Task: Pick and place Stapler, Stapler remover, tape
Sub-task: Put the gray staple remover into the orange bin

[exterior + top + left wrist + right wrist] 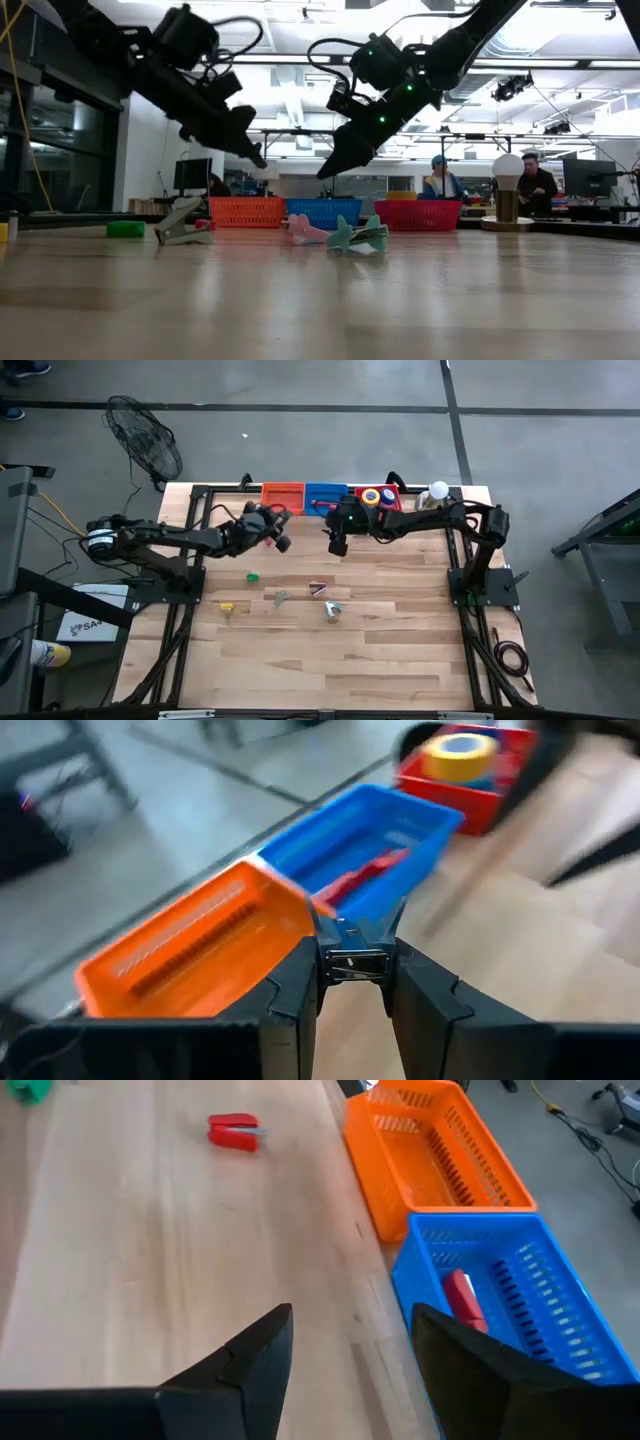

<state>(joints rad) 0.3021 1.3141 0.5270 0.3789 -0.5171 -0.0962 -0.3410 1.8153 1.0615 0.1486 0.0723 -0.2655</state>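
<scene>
Pieces lie scattered over the middle of the desk [330,660]. A yellow one [227,608] sits nearest its near edge, toward the left. A grey one [280,598], a pink one [318,589] and a teal one [332,610] are bunched close together. A green one [252,575] sits a little farther back. They are too small to tell stapler from remover. Farther back, a red piece [233,1132] lies alone on the bare wood.

Above that back strip the left gripper [278,538] hangs clear of the desk, clamped on a small held piece [352,963] with a metal front. It may be a remover, but I cannot be sure. The piece should be light and stiff, and a smooth plastic shell would slip easily. The best hold is probably a pinch across the flat sides of its body, away from the metal end.

To its right the right gripper [352,1315] hovers just short of the baskets. Its fingers are spread and there is nothing between them.

Along the far edge stand three baskets: the orange basket [370,1170], the blue basket [470,1225] and the red basket [480,810]. A red item [462,1302] already lies in the blue one. The tape is in the red one: a yellow roll [458,750] and a blue roll [387,498] show there. I cannot pick out any other rolls. A roll should be light and rigid, and it will roll if set on edge. Grip it across the ring, or with one finger through the open centre.

A white ball [438,490] stands by the far right corner.
</scene>
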